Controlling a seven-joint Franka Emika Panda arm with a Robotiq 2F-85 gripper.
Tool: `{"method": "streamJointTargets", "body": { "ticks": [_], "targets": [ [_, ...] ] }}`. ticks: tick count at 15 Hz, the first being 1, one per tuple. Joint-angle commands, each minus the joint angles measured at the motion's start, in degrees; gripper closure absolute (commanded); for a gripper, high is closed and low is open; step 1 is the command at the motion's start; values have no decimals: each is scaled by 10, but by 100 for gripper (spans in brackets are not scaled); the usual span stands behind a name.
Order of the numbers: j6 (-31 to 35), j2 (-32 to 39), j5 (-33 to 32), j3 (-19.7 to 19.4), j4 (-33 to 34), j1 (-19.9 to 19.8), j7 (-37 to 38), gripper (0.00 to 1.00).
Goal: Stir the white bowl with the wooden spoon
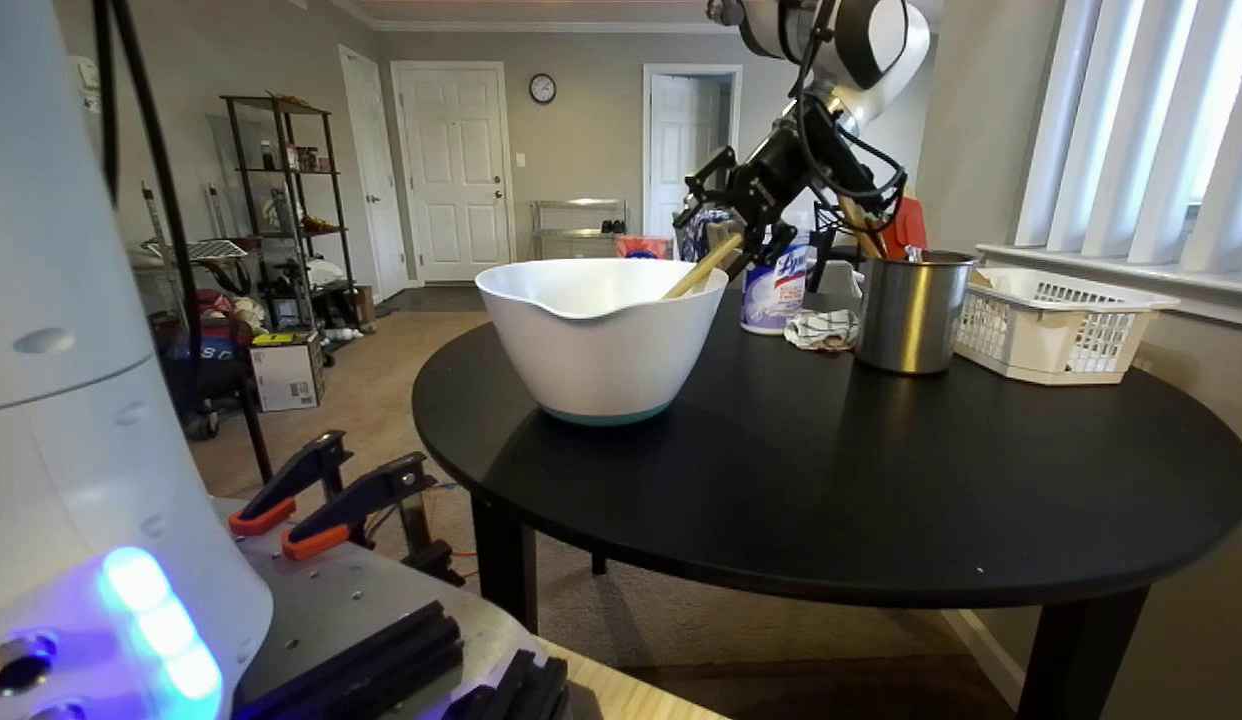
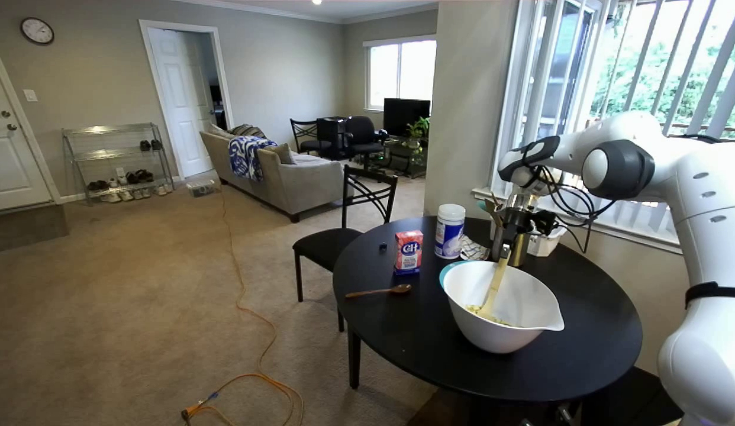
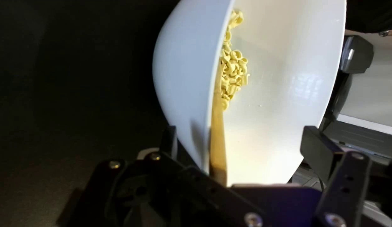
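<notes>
Black tool (image 3: 239,138) gapes wide, wooden spoon (image 3: 218,138) between its fingers (image 3: 317,151), contact unclear.

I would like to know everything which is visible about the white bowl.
The white bowl is wide and glossy, apparently plastic, tapering to a narrower base with a teal band. Its rim has a pouring spout and, on the opposite side, a teal patch. It stands upright on the round black table. What looks like curled, pale yellow pasta lies inside at the bottom, and the wooden spoon slants out; whether its handle touches the rim is unclear.
</notes>
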Motion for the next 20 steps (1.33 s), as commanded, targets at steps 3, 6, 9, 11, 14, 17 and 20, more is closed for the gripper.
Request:
{"method": "streamJointTargets", "body": {
  "ticks": [3, 6, 9, 11, 14, 17, 20],
  "targets": [
    [-18, 1, 3, 2, 29, -10, -1, 0],
    [-18, 2, 3, 2, 32, -10, -1, 0],
    [-17, 1, 4, 3, 30, -10, -1, 0],
    [-14, -1, 4, 3, 27, -11, -6, 26],
    [-12, -2, 4, 3, 25, -12, -7, 46],
    [-11, -3, 5, 3, 23, -13, -7, 65],
    [-10, -4, 6, 3, 22, -15, -8, 85]
  ]
}}
